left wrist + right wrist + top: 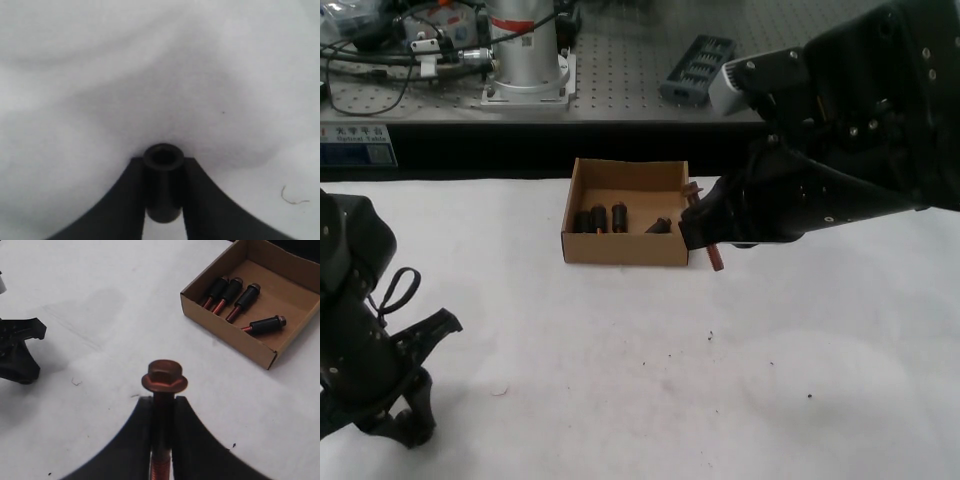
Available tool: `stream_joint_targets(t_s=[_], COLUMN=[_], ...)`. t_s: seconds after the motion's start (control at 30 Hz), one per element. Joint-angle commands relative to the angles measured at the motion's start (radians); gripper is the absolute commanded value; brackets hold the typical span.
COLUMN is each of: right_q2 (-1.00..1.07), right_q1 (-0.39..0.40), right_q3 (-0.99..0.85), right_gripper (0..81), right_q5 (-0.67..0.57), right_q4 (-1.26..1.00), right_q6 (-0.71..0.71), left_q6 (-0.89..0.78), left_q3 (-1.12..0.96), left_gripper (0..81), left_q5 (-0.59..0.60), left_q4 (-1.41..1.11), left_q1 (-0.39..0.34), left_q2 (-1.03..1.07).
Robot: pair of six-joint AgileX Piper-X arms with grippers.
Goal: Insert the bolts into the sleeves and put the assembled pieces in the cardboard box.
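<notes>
Left arm (360, 340): dark, low over near left of bench (640, 380). Left pincer (164, 164): both fingers (125, 200) pressed against sides of black sleeve (163, 187), open bore end level with fingertips. Right arm (830, 190): dark, reaching in from far right, raised above bench. Right pincer (163, 401): fingers (192, 440) clamped on shank of copper-coloured bolt (164, 377), flanged hex head standing clear beyond fingertips

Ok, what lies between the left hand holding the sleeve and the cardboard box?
Only bare white cloth, as the high view shows, from the left hand and its sleeve to the cardboard box.
</notes>
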Motion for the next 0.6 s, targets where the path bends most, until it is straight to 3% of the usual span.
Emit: stream_joint_targets(t_s=[0.0, 0.27, 0.37, 0.57], right_q2=[-0.013, -0.011, -0.002, 0.074], right_q1=[0.001, -0.086, -0.13, -0.199], right_q3=[-0.005, -0.005, -0.005, -0.005], right_gripper=[4.4, 4.4, 4.4, 4.4], right_q5=[-0.026, -0.287, -0.353, -0.573], right_q4=[-0.022, -0.181, -0.237, -0.431], right_q6=[0.001, 0.026, 0.056, 0.193], left_q6=[0.098, 0.534, 0.671, 0.685], left_q3=[-0.006, 0.009, 0.046, 0.113], left_gripper=[0.1, 0.6, 0.6, 0.6], left_q5=[0.051, 0.124, 0.287, 0.617], left_q4=[-0.082, -0.205, -0.396, -0.777], left_q1=[-0.001, 0.008, 0.019, 0.018], left_q2=[0.007, -0.064, -0.147, -0.28])
